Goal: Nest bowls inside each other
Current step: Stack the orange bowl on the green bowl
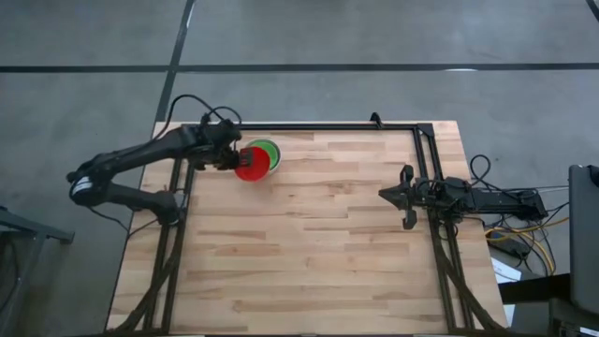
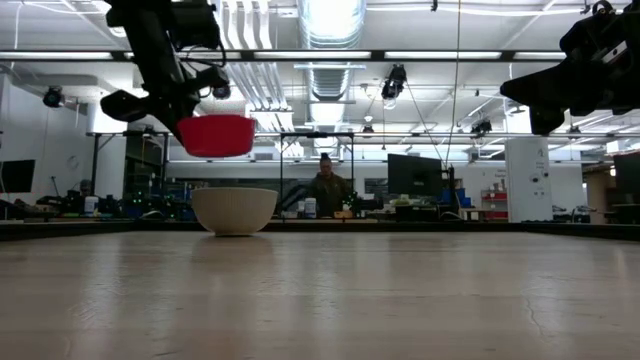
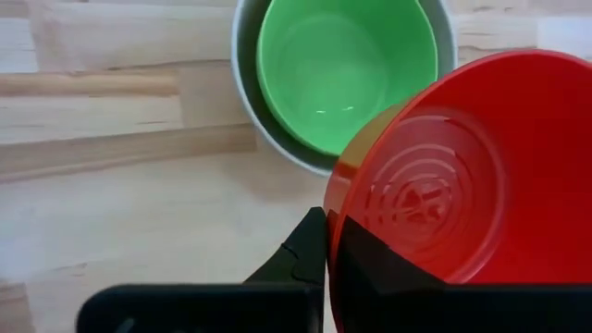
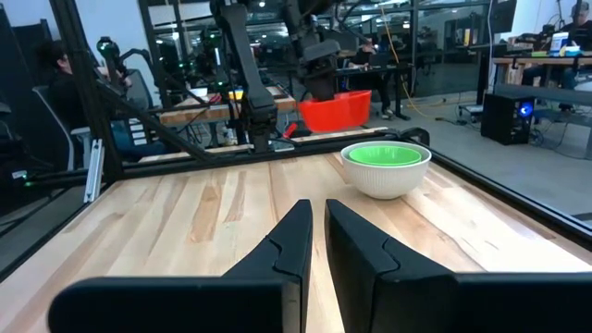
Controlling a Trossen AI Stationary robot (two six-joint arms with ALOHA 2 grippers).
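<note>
Left hand (image 1: 236, 159) clamped on rim of red bowl (image 1: 251, 165), holding it clear above worktop (image 1: 318, 243). Just beside and below it: white-grey bowl (image 2: 234, 210) on worktop with green bowl (image 3: 344, 69) nested inside. Right hand (image 1: 404, 197) well apart, fingers nearly together, empty

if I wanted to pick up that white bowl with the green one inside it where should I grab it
Take the white bowl by its rim, from straight above: one jaw outside the wall, one inside the green bowl nested in it. It sits upright and open-topped, and its rounded sides would likely slip in a side pinch.
</note>
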